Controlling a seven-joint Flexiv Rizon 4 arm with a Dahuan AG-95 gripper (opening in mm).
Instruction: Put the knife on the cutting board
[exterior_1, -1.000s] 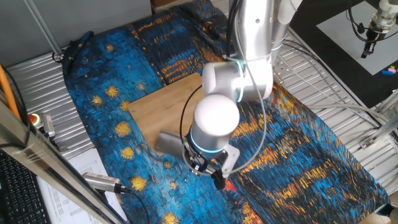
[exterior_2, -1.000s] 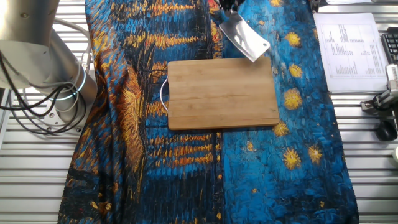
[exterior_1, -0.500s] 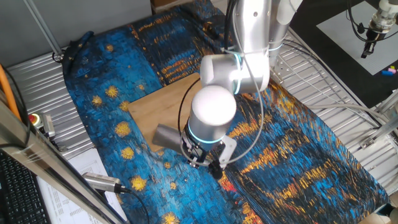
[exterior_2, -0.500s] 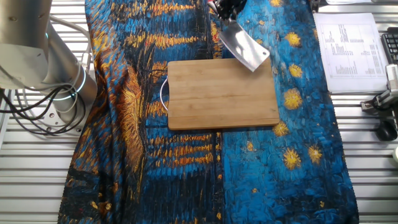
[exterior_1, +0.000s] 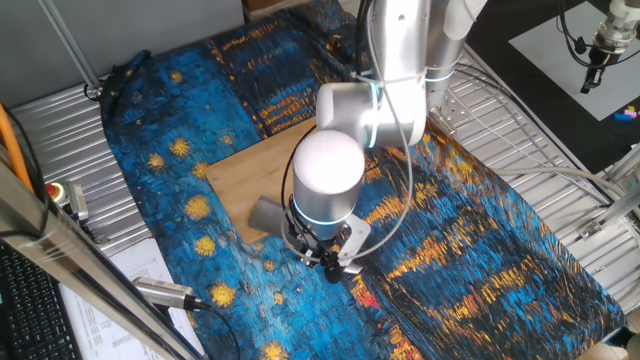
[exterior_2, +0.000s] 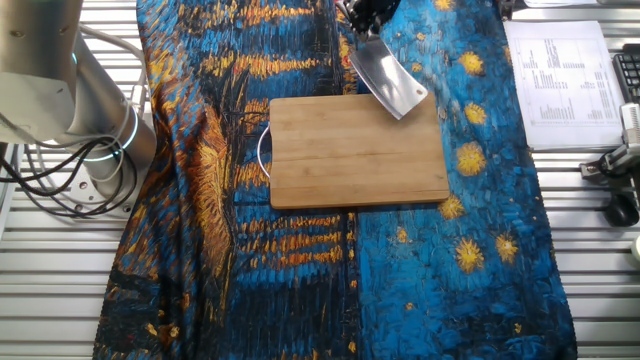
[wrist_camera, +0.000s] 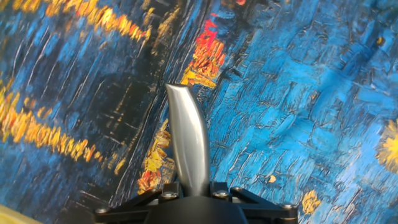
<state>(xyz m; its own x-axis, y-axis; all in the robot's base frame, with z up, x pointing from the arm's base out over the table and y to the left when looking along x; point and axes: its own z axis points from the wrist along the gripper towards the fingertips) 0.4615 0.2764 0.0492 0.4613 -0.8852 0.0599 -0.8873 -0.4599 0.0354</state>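
Observation:
The knife is a cleaver with a silver blade (exterior_2: 391, 80) and a slim shiny handle (wrist_camera: 189, 142). My gripper (exterior_2: 366, 14) is shut on the handle and holds the knife above the table. In the other fixed view the blade's tip overlaps the far right corner of the light-tan cutting board (exterior_2: 350, 155). In one fixed view the blade (exterior_1: 268, 214) sticks out from under my wrist over the near edge of the board (exterior_1: 255, 172), and the gripper (exterior_1: 327, 264) is mostly hidden by the arm. In the hand view the jaws (wrist_camera: 198, 188) clamp the handle at the bottom edge.
A blue and orange painted cloth (exterior_2: 480, 260) covers the table. A silver cylindrical tool with a black cable (exterior_1: 163, 292) lies at the near left. Printed paper (exterior_2: 560, 70) lies to the right. The arm's base (exterior_2: 60, 90) stands at the left.
The arm has moved the held knife toward the board; the blade has shifted further over the board's corner. The grip has not changed.

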